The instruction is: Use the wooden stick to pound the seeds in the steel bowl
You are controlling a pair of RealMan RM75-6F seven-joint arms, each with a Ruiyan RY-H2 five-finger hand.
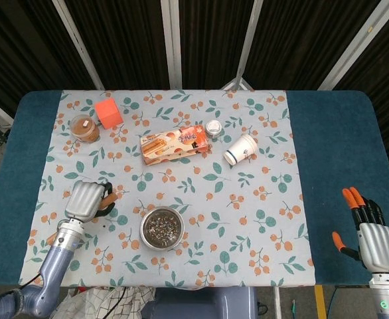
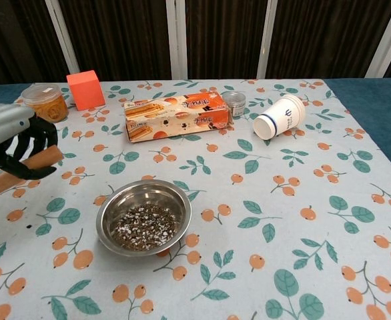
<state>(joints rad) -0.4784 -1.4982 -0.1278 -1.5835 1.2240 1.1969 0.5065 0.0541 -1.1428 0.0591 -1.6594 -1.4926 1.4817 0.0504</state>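
Note:
The steel bowl (image 1: 161,228) (image 2: 144,216) with dark and pale seeds stands at the front middle of the floral cloth. My left hand (image 1: 87,201) (image 2: 14,139) grips the wooden stick (image 2: 17,171) (image 1: 111,198), lifted off the table to the left of the bowl. The stick slants, its far end up and toward the bowl, its near end running off the left edge of the chest view. My right hand (image 1: 369,229) rests far right over the blue table edge, fingers spread and holding nothing. It shows only in the head view.
At the back stand a jar with a brown filling (image 1: 85,127) (image 2: 44,102), an orange cube (image 1: 107,111) (image 2: 85,89), a biscuit box (image 1: 174,144) (image 2: 176,115), a small tin (image 1: 213,128) (image 2: 234,103) and a tipped paper cup (image 1: 241,149) (image 2: 280,116).

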